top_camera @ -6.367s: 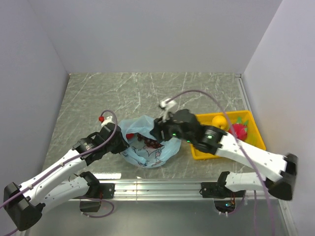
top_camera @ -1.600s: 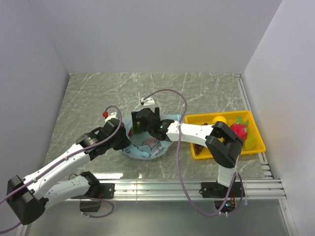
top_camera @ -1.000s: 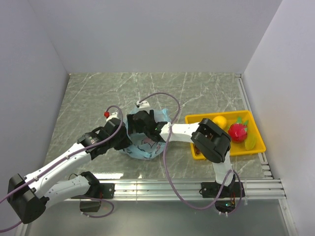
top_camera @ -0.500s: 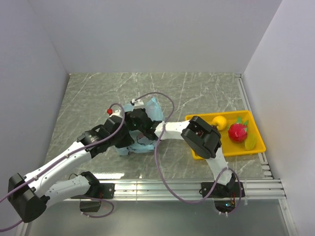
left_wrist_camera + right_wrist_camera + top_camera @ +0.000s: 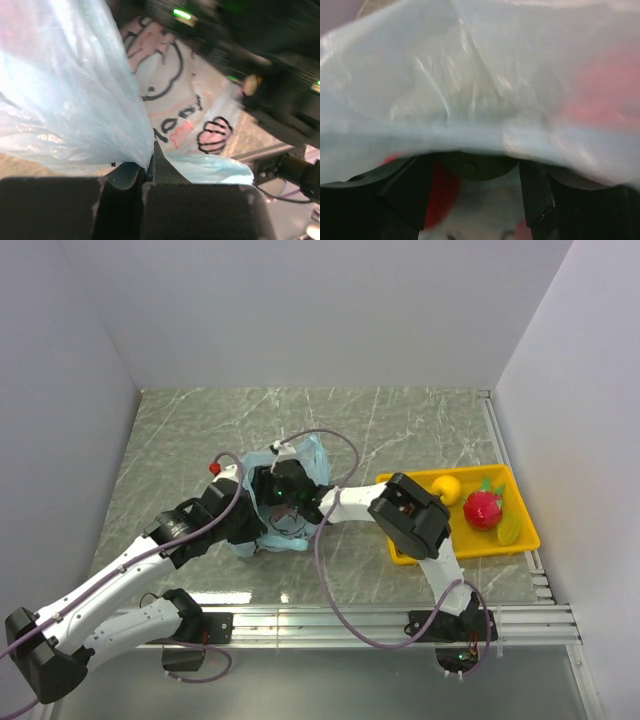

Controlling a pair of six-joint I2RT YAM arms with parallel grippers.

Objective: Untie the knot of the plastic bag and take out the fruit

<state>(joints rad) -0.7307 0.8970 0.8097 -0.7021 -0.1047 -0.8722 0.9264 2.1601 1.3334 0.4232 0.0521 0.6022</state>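
The light-blue bag (image 5: 308,458) sits left of centre on the counter (image 5: 400,430). The left claw (image 5: 149,172) is clamped tight on a fold of its film. The right claw (image 5: 470,190) stands partly spread beneath the film; whether it grips anything, I cannot tell.
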